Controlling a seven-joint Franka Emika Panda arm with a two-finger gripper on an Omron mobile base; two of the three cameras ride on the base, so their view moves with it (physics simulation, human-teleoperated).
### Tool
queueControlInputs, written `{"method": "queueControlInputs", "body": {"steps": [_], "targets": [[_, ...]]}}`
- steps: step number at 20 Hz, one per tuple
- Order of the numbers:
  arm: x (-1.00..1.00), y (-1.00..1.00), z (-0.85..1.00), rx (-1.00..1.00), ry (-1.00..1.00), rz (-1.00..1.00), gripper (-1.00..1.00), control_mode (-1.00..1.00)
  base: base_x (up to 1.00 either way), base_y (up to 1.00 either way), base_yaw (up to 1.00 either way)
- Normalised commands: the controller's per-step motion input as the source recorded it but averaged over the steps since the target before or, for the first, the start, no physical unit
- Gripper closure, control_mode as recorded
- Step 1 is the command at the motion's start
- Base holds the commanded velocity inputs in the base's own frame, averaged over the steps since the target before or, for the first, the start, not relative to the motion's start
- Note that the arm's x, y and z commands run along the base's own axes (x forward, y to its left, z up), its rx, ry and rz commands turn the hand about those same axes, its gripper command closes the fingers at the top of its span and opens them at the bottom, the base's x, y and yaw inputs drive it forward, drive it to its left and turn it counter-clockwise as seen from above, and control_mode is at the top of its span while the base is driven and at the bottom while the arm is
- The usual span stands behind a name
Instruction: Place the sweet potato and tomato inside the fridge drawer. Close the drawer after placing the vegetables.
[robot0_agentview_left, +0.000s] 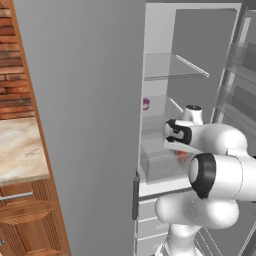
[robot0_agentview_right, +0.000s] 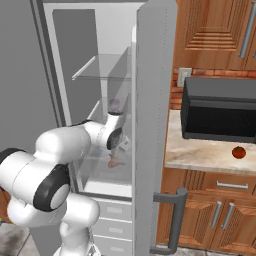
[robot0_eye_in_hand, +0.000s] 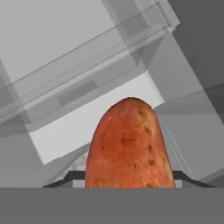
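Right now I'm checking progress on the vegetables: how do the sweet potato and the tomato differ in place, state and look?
The sweet potato is held in the gripper over the open fridge drawer; the tomato sits free on the counter below the microwave. The sweet potato is long, dull and orange-brown; the tomato is round and red. Neither lies in the drawer yet.

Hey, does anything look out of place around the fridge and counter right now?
Only the tomato: it sits alone on the counter under the microwave, not in the fridge drawer. The claw holds the sweet potato above that drawer.
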Motion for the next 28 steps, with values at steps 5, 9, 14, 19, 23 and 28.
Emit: {"method": "queueControlInputs", "body": {"steps": [5, 9, 14, 19, 23, 28], "targets": [[-0.47, -0.12, -0.12, 0.00, 0.01, 0.03, 1.00, -1.00, 0.00, 0.00, 0.00], [-0.48, -0.01, 0.00, 0.00, 0.00, 0.02, 1.00, -1.00, 0.00, 0.00, 0.00], [-0.09, 0.04, 0.00, 0.00, 0.06, 0.00, 1.00, -1.00, 0.00, 0.00, 0.00], [0.10, 0.05, -0.07, 0.00, 0.08, 0.00, 1.00, -1.00, 0.00, 0.00, 0.00], [0.13, 0.13, -0.26, -0.02, 0.10, 0.00, 1.00, -1.00, 0.00, 0.00, 0.00], [0.01, 0.02, -0.09, 0.00, 0.06, 0.00, -1.00, -1.00, 0.00, 0.00, 0.00]]}}
